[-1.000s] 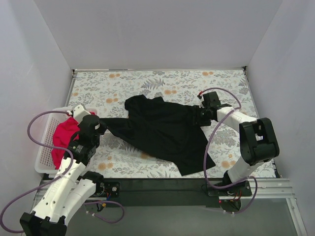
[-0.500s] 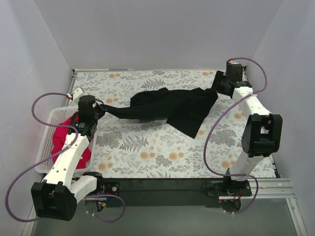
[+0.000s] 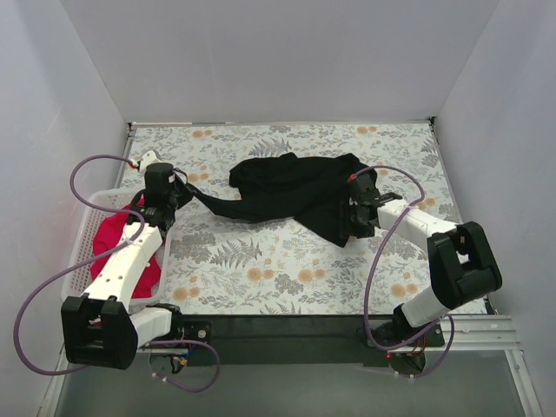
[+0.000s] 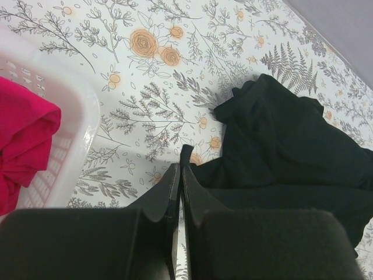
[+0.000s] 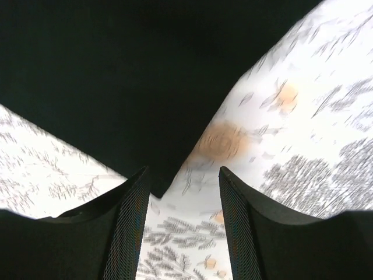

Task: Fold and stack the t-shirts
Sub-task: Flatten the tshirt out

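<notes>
Folding has barely begun, by my reckoning. The black t-shirt [image 3: 287, 195] lies in a rumpled heap on the flowered surface [image 3: 261, 278], towards the far side and roughly midway between the two arms. It is neither spread flat nor creased into any tidy shape. One corner is drawn out in a taut strip to the left claw [image 3: 180, 193], whose fingers are pressed together on that corner.

The right claw [image 3: 352, 217] sits low at the other end of the shirt. Its fingers stand apart, and a pointed corner of the black cloth lies just ahead of the gap between them. I would call that claw empty. The red-pink t-shirt [image 3: 122, 248] is bundled up in the white basket [image 3: 76, 261] at the left edge, untouched as far as I can judge.

So both shirts have yet to be laid out and folded, and nothing is stacked.

Much is hard to read. The black cloth swallows its own folds, so I cannot pick out the sleeves, neck or hem, nor say which corner each claw is at. The right wrist view is blurred, and I cannot tell whether those fingers touch the cloth or the surface. Part of the red-pink shirt is hidden by the left arm and the basket wall.
</notes>
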Robot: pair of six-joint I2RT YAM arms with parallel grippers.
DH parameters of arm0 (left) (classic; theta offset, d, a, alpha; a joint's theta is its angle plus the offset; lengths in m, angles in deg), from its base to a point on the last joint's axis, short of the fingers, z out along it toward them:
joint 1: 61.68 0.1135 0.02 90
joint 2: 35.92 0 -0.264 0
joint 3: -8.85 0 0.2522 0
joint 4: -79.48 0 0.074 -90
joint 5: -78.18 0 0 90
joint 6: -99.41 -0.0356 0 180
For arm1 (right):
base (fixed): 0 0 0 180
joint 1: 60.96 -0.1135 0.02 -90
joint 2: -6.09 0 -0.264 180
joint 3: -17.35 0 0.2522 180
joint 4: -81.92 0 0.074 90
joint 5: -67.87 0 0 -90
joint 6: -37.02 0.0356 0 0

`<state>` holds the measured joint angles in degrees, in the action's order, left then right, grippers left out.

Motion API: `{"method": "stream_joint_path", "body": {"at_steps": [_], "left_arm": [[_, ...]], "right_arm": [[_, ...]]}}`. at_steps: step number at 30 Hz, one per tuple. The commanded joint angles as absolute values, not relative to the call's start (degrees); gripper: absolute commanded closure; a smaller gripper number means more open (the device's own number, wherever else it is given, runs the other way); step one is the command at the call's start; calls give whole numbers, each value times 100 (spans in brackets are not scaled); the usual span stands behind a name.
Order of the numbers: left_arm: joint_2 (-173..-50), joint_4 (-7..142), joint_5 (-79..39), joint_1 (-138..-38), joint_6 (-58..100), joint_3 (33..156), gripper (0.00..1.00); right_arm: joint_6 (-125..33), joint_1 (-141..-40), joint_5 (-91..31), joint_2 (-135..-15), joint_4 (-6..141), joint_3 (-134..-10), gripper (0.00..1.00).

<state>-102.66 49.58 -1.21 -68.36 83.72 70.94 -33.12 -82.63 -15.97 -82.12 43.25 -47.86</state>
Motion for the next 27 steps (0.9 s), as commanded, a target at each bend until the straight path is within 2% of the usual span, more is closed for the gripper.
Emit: {"method": "stream_joint_path", "body": {"at_steps": [1, 16, 20, 27], "left_arm": [[-9930, 5070, -4, -6784, 8192, 6989, 100], [-9656, 4947, 84, -6784, 8157, 6901, 100], [-9657, 4938, 110, -6784, 8148, 6901, 100], [-9674, 4920, 136, -6784, 8139, 6893, 100]], "right_arm": [[-2926, -8556, -1044, -7864, 4328, -4538, 44], [-2609, -9277, -569, -8822, 4355, -4924, 45], [-2574, -9313, -587, -8910, 4355, -4705, 57], [-2591, -9216, -543, -8604, 4355, -3949, 92]]}}
